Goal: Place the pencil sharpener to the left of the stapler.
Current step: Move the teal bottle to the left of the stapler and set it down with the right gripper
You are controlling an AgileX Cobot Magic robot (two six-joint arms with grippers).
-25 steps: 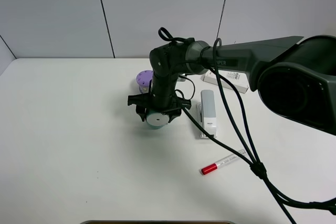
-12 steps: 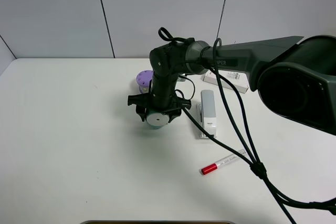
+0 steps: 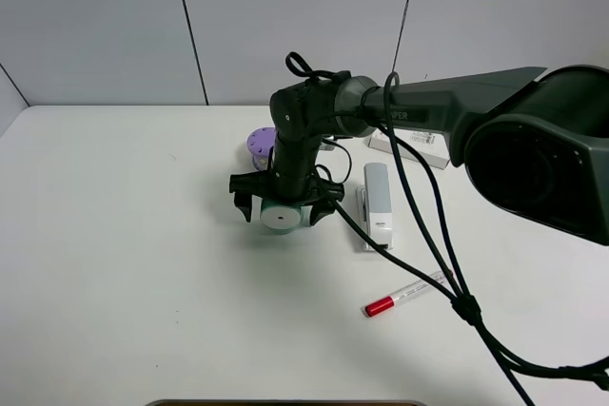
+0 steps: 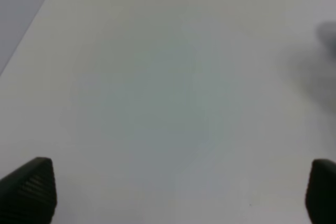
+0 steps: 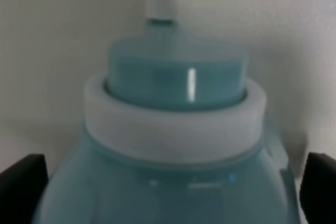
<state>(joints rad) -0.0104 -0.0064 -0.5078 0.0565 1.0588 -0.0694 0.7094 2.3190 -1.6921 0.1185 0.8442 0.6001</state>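
The teal pencil sharpener (image 3: 279, 217) rests on the white table with its white round end face toward the camera, to the left of the light-grey stapler (image 3: 378, 202). My right gripper (image 3: 283, 206) stands over the sharpener, open, with a finger on each side and a gap to the body. The right wrist view is filled by the sharpener (image 5: 173, 145), with the right gripper (image 5: 170, 187) fingertips at the picture's two edges, apart from it. My left gripper (image 4: 181, 192) is open over bare table, holding nothing. It is out of the high view.
A purple round container (image 3: 261, 145) stands just behind the sharpener. A flat white box with print (image 3: 411, 145) lies behind the stapler. A red-capped marker (image 3: 400, 298) lies in front of the stapler. Black cables hang from the right arm across the table's right side.
The right gripper's fingers have spread apart and let go of the sharpener, which now lies on the table. The left gripper shows no change.
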